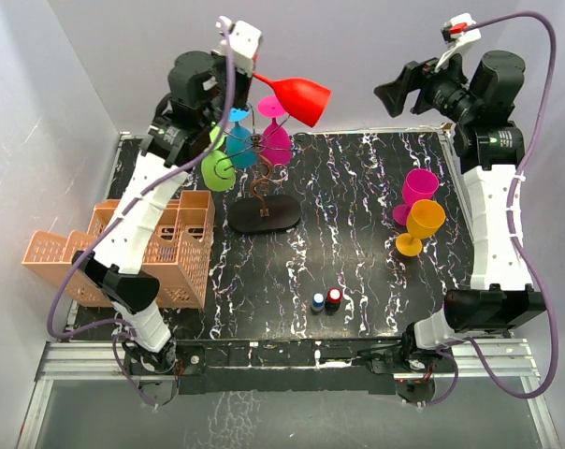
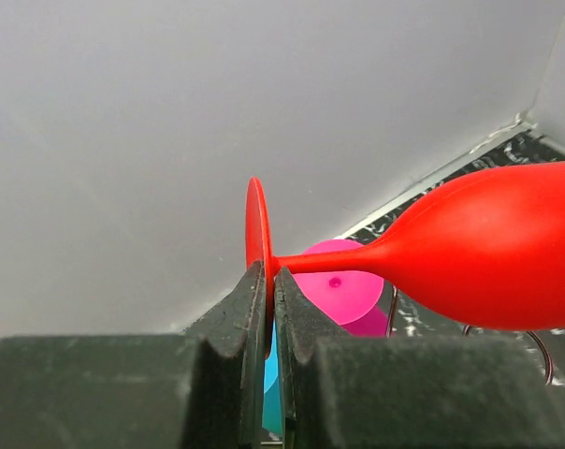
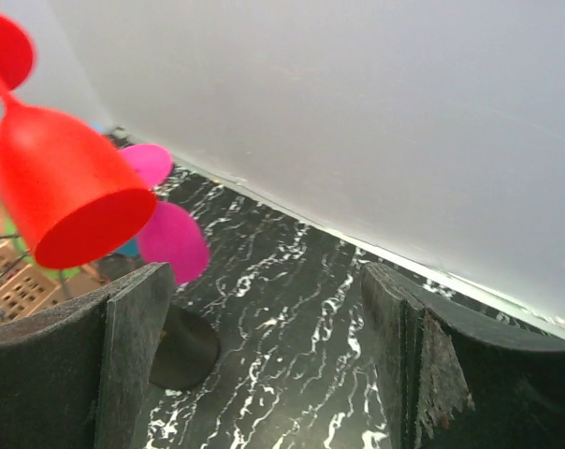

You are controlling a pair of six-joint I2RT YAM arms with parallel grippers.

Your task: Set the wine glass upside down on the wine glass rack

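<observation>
The left hand (image 2: 270,281) is pinched on the foot disc of the red wine glass (image 2: 488,243), held tilted high above the wine glass rack (image 1: 264,217); the right hand (image 3: 268,290) is spread, well apart from the rack. This looks like the carrying step: next, I judge, turn the bowl fully down and hang it on the rack

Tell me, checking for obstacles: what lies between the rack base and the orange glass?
Only bare tabletop in the top view, from rack base to orange glass.
</observation>
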